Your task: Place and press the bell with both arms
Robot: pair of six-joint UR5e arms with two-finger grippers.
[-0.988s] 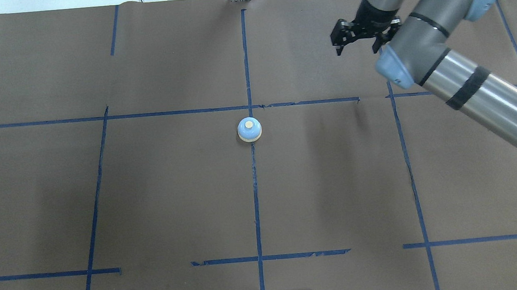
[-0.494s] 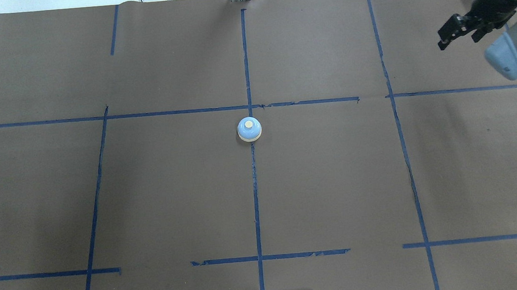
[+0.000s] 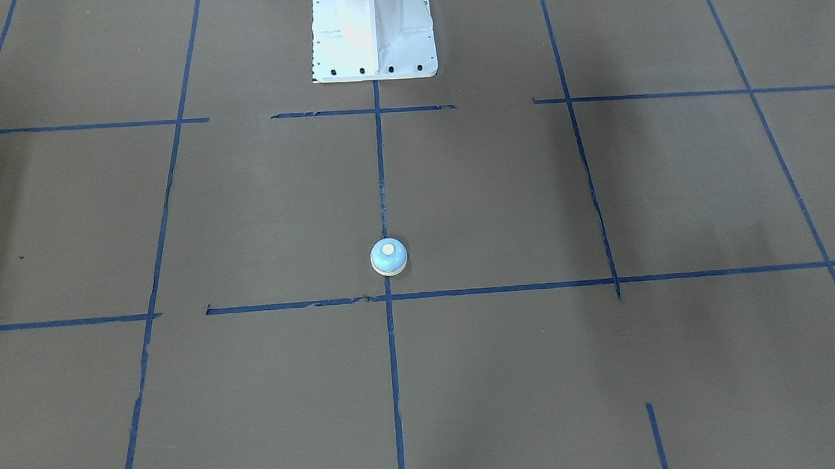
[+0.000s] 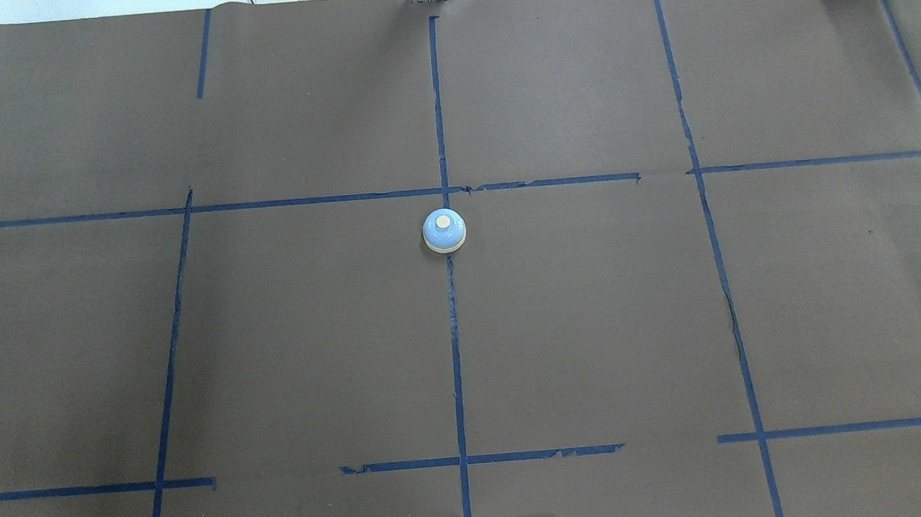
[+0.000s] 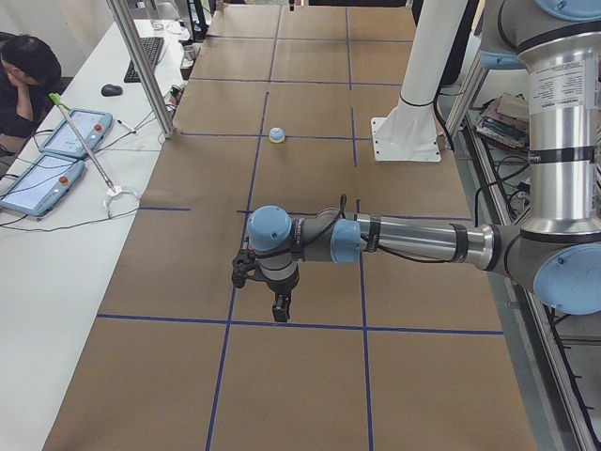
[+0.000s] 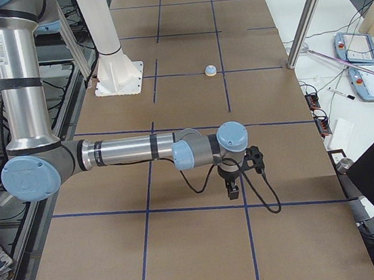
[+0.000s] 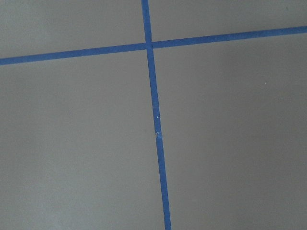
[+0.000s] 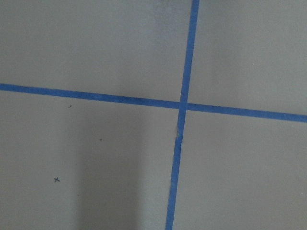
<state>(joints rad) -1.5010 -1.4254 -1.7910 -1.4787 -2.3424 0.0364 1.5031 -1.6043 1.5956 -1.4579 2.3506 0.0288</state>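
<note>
Bell (image 4: 444,232) upright, untouched, at surface (image 4: 597,322) centre on tape line (image 4: 454,333). Left fingers (image 5: 280,308), right fingers (image 6: 233,190) hang low at opposite ends, well apart from bell (both pairs apart). Placing looks done; pressing next calls for long reach, vertical descent onto button (image 4: 444,222).

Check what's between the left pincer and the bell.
Between left pincer and bell: only brown paper and blue tape lines, per exterior left view.

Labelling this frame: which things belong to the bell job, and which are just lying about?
Job: bell, left gripper, right gripper.
Lying about: white pedestal, blue tape grid, teach pendants, keyboard.
</note>
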